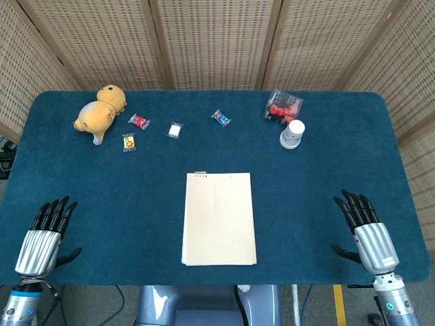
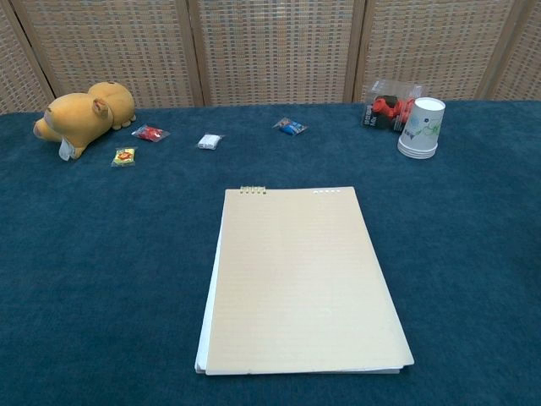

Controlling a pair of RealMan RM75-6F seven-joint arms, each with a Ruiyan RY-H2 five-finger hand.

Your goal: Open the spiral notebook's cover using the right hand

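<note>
The spiral notebook (image 1: 219,219) (image 2: 300,279) lies flat and closed in the middle of the blue table, its tan cover up and its binding along the far edge. My right hand (image 1: 363,225) hovers above the table's front right edge, fingers straight and apart, holding nothing, well to the right of the notebook. My left hand (image 1: 46,231) hovers at the front left edge, likewise spread and empty. Neither hand shows in the chest view.
Along the far side lie a yellow plush toy (image 1: 100,113), several small wrapped candies (image 1: 138,121), a clear box with red contents (image 1: 283,106) and a stack of white paper cups (image 1: 292,134). Wicker screens stand behind the blue table (image 1: 102,197).
</note>
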